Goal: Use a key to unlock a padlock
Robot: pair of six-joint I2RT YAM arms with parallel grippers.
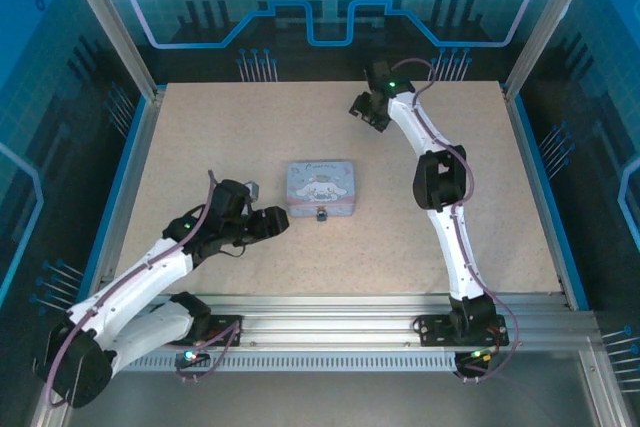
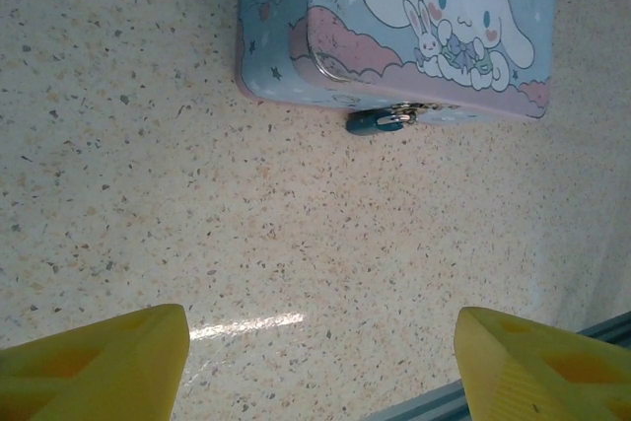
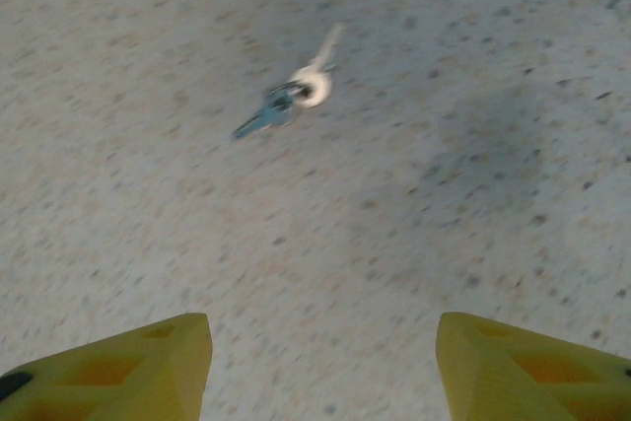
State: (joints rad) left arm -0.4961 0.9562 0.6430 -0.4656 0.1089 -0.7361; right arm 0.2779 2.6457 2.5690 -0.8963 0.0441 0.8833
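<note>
Key pickup step: right gripper [image 3: 323, 367], partly open, hovers above the key [image 3: 286, 101], well behind the tin [image 1: 320, 183].
Left gripper [image 2: 320, 367], also partly open, faces the padlock [image 2: 380, 121] on the tin's front; next probably calls for a fine pinch on the key.

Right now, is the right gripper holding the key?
No, the key lies loose on the table, ahead of the open right gripper.

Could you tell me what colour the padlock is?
The padlock is dark teal with a silvery glint, clearest in the left wrist view.

Speckled table [image 1: 200, 147]: cartoon tin [image 1: 320, 187] at centre; key [image 3: 286, 101] flat on bare surface.
</note>
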